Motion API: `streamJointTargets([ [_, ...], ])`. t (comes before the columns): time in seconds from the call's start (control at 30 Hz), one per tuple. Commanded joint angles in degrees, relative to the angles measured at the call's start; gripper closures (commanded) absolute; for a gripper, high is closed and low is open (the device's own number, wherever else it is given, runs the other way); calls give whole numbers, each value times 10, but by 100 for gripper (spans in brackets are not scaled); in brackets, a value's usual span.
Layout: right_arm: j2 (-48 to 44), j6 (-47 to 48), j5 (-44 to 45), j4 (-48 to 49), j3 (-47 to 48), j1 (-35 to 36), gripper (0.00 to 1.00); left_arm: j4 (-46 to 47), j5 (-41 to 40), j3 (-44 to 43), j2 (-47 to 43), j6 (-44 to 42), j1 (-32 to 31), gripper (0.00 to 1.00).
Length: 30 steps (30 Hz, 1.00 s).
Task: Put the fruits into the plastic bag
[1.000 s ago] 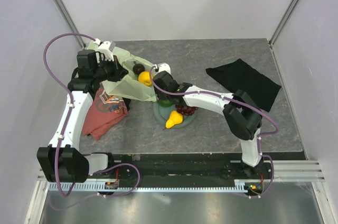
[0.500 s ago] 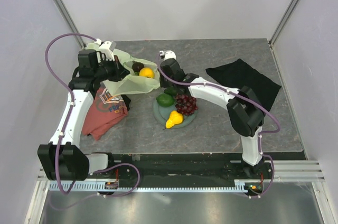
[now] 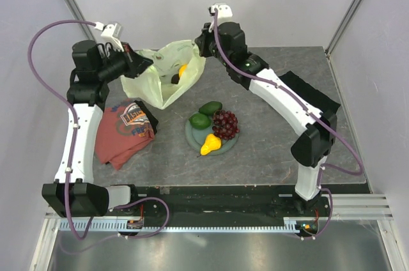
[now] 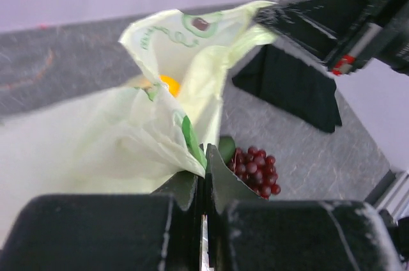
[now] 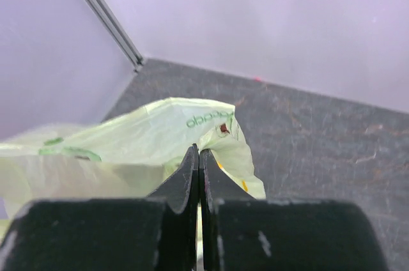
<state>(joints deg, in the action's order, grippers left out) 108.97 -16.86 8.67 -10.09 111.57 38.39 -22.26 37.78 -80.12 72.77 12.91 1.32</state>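
The pale green plastic bag (image 3: 161,74) hangs lifted above the table, stretched between both grippers. My left gripper (image 3: 139,63) is shut on its left edge (image 4: 189,146), and my right gripper (image 3: 199,45) is shut on its right edge (image 5: 214,131). Inside the bag show the yellow-orange fruit (image 3: 183,69) and the dark plum (image 3: 174,80). On the grey-green plate (image 3: 229,145) lie two green fruits (image 3: 210,108), the dark red grape bunch (image 3: 225,124) and the yellow pear (image 3: 209,144). In the left wrist view the grapes (image 4: 255,169) lie below the bag.
A red printed T-shirt (image 3: 121,135) lies on the table left of the plate, under the left arm. A black cloth (image 4: 291,92) lies at the right, partly under the right arm. Grey walls close in the table at the back and sides.
The right gripper left the yellow-orange fruit in the bag, shut on the bag's right edge, and both arms raised the bag off the table.
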Motion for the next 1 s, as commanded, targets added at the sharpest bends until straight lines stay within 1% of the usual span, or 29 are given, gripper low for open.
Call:
streamJointTargets([
  [0.0,-43,24,3,-10,11,-7,100,15,28,-23,-23,34,12,98],
  [0.13,-55,27,19,-4,-20,-8,100,27,20,0,-24,30,13,98],
  [0.3,-39,31,29,-5,-46,-10,100,37,0,51,-8,10,12,99],
  [0.43,-32,26,27,-11,-52,-10,100,42,4,80,4,-16,12,98],
  [0.57,-34,23,23,-12,-49,-10,99,72,-5,116,-11,-27,12,98],
  [0.67,-40,23,24,-11,-50,-10,91,81,-6,124,-18,-26,12,99],
  [0.7,-44,24,23,-11,-52,-10,86,81,-4,124,-17,-25,12,98],
  [0.73,-46,25,23,-12,-53,-10,83,81,-1,123,-16,-24,11,98],
  [0.8,-56,28,22,-11,-61,-10,71,81,1,124,-17,-21,12,99],
  [0.83,-60,30,20,-12,-64,-10,64,83,1,124,-21,-20,12,98],
  [0.87,-72,33,19,-12,-71,-10,46,84,1,124,-23,-19,12,99],
  [0.9,-78,35,17,-12,-75,-10,38,86,-1,124,-25,-18,12,98],
  [0.97,-103,39,19,-12,-93,-10,27,87,-3,117,-24,-10,11,99],
])
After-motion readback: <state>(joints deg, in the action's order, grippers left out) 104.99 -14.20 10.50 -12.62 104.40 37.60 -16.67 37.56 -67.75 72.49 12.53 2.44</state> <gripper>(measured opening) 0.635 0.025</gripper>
